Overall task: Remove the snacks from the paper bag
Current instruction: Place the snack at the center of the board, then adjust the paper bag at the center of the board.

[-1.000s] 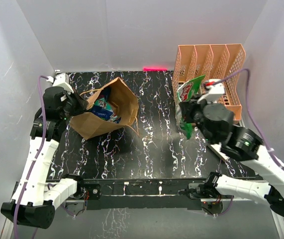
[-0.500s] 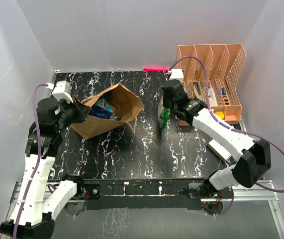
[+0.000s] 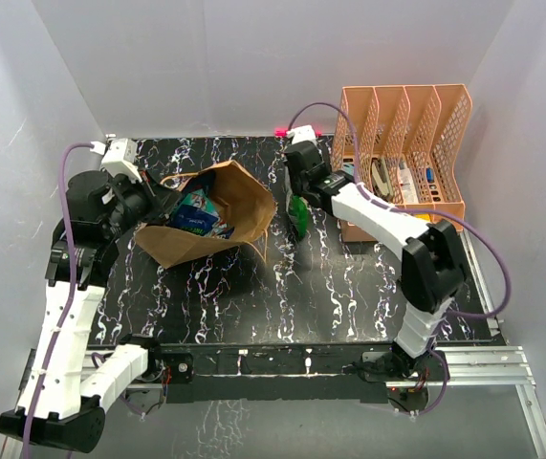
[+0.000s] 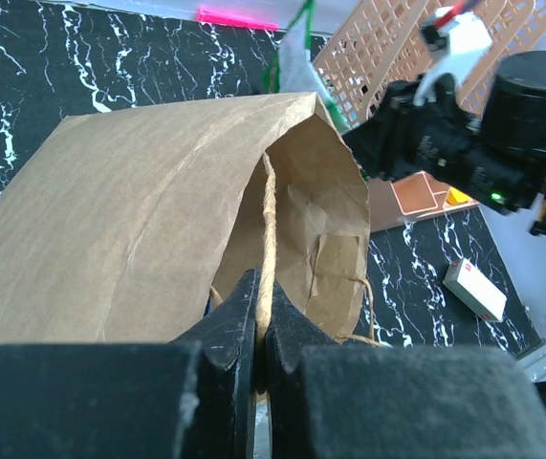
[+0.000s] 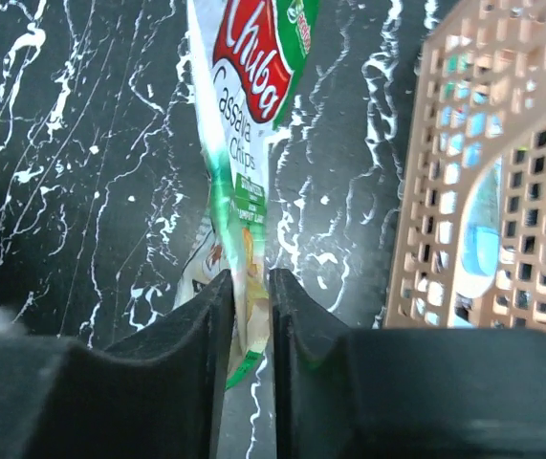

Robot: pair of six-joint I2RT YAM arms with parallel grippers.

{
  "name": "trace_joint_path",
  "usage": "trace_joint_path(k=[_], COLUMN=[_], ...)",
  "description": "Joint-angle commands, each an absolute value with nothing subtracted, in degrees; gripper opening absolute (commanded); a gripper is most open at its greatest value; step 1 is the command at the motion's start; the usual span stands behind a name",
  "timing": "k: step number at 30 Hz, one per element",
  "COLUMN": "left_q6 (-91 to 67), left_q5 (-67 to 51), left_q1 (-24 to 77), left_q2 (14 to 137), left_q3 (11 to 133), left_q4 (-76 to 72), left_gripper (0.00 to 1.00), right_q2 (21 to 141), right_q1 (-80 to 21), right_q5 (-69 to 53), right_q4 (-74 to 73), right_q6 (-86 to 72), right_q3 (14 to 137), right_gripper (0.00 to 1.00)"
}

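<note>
The left gripper was pinched shut on a twisted paper handle of the brown paper bag, its two dark fingers pressed together with the cord caught between them. The bag lay on its side on the black marbled table, its creased wall stretching away ahead of the fingertips and to their left. Its open mouth gaped just beyond the fingertips and to the right. From above, blue and green packets showed inside that mouth, close ahead of the left gripper; from the wrist camera only the brown lining could be seen.

The right gripper was closed on one end of the green "Chuba" chips bag, which ran straight out from between its fingertips, red logo at the far end. Outside the paper bag and just beside its mouth, the packet hung over the table; whether its free end touched the surface could not be told. The peach mesh file organiser stood near the right gripper, on its right-hand side in the wrist view, with small items showing through the lattice.

Seen from the left wrist, the right arm reached in beyond the bag's mouth, ahead and to the right of the left gripper. A small white box lay flat on the table farther right, well apart from both grippers.
</note>
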State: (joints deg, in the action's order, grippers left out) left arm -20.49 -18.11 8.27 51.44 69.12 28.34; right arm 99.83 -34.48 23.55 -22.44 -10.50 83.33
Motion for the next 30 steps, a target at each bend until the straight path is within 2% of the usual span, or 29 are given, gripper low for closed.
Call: trace_joint_path(k=[1, 4, 7, 12, 15, 19, 22, 24, 30], left_q6=[-21.03, -20.92, -21.12, -22.83, -23.88, -24.92, -25.97, -26.66, -27.77], left_q5=[-19.72, -18.91, -18.72, -20.44, -21.66, -22.02, -21.97, -22.25, -22.97], left_q1=[8.39, 8.41, 8.43, 8.36, 8.4, 8.43, 8.4, 8.39, 8.4], left_q2=[49.61, 49.93, 50.25, 51.17, 51.81, 53.22, 54.32, 54.99, 56.28], left_q3=[70.67, 70.58, 70.43, 71.18, 72.01, 73.25, 73.87, 74.0, 74.97], left_q4=[27.99, 27.99, 27.22, 25.76, 24.35, 22.58, 21.17, 20.13, 17.62], left_gripper=[0.0, 0.0, 0.0, 0.0, 0.0, 0.0, 0.0, 0.0, 0.0], right_q2=[103.96, 103.41, 99.47, 89.03, 83.2, 77.4, 74.55, 73.96, 75.3], right_q1=[-34.43, -34.45, -34.37, -32.49, -31.42, -31.44, -32.74, -34.92, -40.95], right_q5=[17.77, 11.61, 9.64, 7.08, 0.01, -14.23, -20.94, -20.89, -13.29], right_q4=[-23.96, -27.0, -29.34, -29.96, -28.69, -22.6, -11.43, -4.94, 1.48], right_q6=[-8.72, -10.42, -13.05, -16.63, -19.28, -27.63, -38.15, -44.38, -58.89], right_q3=[89.5, 90.71, 90.0, 83.82, 79.03, 72.63, 65.01, 60.72, 54.72], right_gripper=[0.34, 0.58, 0.73, 0.88, 0.93, 0.94, 0.93, 0.92, 0.82])
